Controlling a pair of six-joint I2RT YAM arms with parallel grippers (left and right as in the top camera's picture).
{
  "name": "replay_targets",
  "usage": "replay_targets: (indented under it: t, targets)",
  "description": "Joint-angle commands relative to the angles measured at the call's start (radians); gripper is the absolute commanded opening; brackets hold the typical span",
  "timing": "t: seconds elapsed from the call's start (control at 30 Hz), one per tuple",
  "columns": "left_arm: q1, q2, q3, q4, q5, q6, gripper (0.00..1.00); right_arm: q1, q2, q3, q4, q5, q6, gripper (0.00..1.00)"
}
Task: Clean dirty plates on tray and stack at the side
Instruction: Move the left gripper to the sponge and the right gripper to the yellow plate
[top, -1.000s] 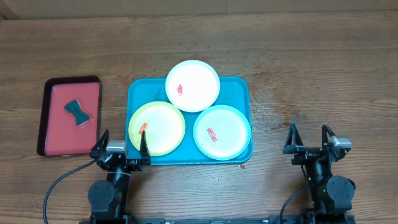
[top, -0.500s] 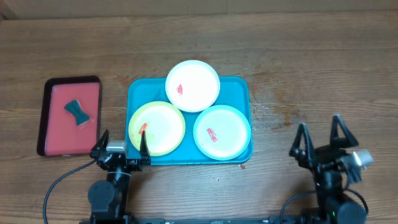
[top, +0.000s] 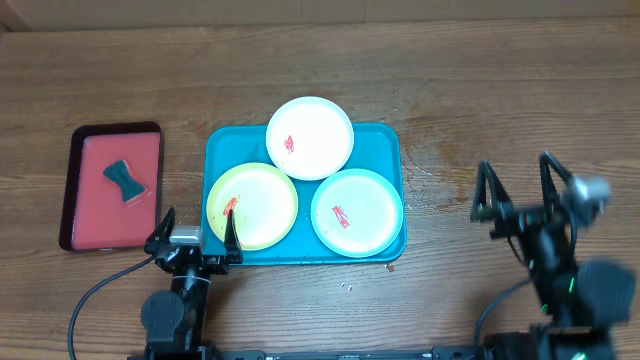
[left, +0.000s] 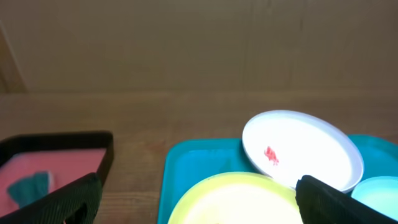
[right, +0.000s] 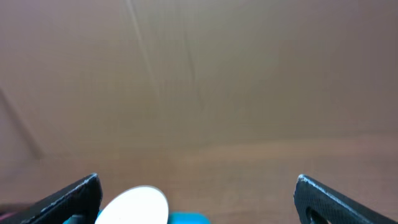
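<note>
One red tray (top: 95, 215) holds one teal sponge (top: 124, 182). The left gripper (top: 198, 232) is spread and empty. One turquoise tray (top: 225, 150) carries three smeared plates: yellow-green plate (top: 260, 210), white plate (top: 315, 130), mint plate (top: 365, 200). The right gripper (top: 514, 180), spread and empty, hangs well right.

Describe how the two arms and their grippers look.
Both arms are black. The left gripper and right gripper each have two slim, black, pointed fingers with a small silver-grey block near them. A thin black cable loops out beside each arm's base. No markings are readable.
</note>
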Motion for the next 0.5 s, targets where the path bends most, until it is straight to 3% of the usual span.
replay_targets:
  t: [0.0,0.17,0.23,0.27,0.33,0.47]
  targets:
    - [-0.006,-0.011,-0.004,0.077,0.048,-0.022,1.00,0.006,0.268,0.281,-0.187,-0.177,-0.047,1.00]
    - [-0.006,-0.011,-0.002,0.137,0.105,-0.009,1.00,0.006,0.617,0.595,-0.385,-0.597,-0.035,1.00]
    - [-0.006,-0.011,0.014,0.126,0.123,-0.008,1.00,0.009,0.769,0.644,-0.334,-0.895,-0.046,1.00]
    - [-0.005,-0.011,0.026,0.117,0.117,0.001,1.00,0.017,0.807,0.647,-0.303,-0.927,-0.045,1.00]
    - [-0.001,-0.008,0.069,0.062,0.058,0.005,1.00,0.046,0.854,0.658,-0.308,-0.859,-0.042,1.00]
    - [0.032,0.074,0.259,-0.180,-0.071,0.018,1.00,0.166,0.901,0.711,-0.444,-0.436,-0.029,1.00]
